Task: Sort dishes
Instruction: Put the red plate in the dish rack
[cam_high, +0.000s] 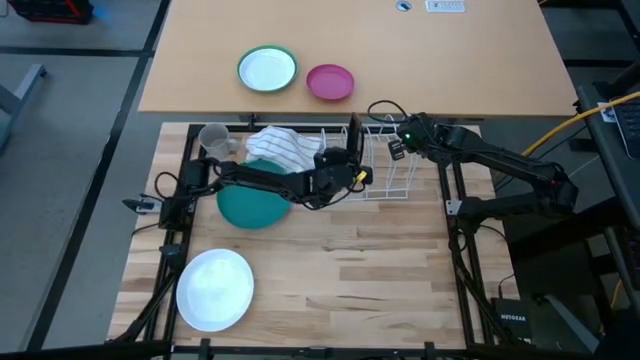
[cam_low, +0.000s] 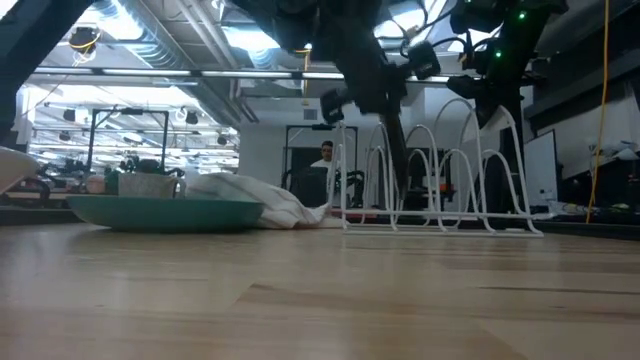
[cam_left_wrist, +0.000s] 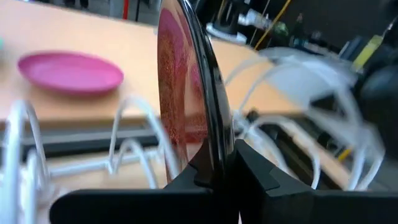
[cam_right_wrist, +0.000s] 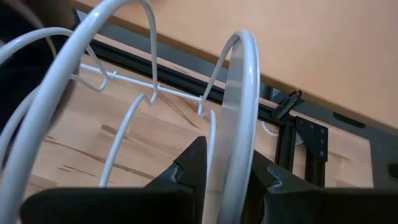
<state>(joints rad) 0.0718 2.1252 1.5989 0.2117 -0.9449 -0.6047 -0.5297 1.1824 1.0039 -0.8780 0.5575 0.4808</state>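
The left gripper (cam_left_wrist: 217, 177) is clamped on the rim of the red-brown glossy plate (cam_left_wrist: 180, 93), which stands on edge among the loops of the white wire dish rack (cam_high: 385, 160). The right gripper (cam_right_wrist: 227, 171) is closed around one white loop of that rack. To the left of the left gripper lies the dark green plate (cam_high: 250, 205), partly over a striped cloth (cam_high: 283, 148); a white plate (cam_high: 214, 289) lies well apart. No readable writing shows near either gripper.
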